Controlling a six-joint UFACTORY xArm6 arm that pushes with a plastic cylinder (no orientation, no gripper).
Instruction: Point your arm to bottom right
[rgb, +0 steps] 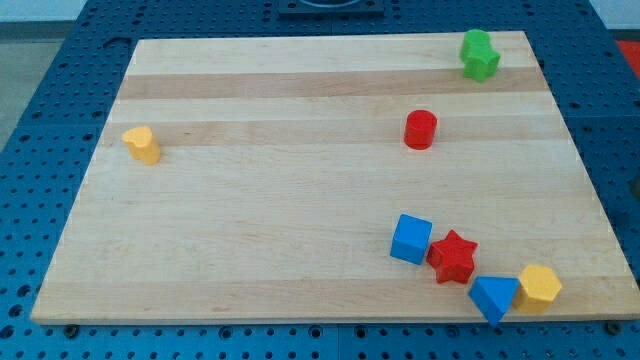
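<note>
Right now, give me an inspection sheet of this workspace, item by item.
Surface: wooden board, flat, on a blue perforated base.
Job's things: bottom-right corner holds blue cube, red star, blue triangular block and yellow block, packed close together.
Clutter: green block at the view's top right; red cylinder right of centre; yellow block at the view's left.
Jaws: none; my tip does not show.
Cables: nothing seen.
Surroundings: dark fixture at the view's top edge.

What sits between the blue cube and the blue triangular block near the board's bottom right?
The red star block, touching the blue cube, with the blue triangular block close beside it, in the camera view.
</note>
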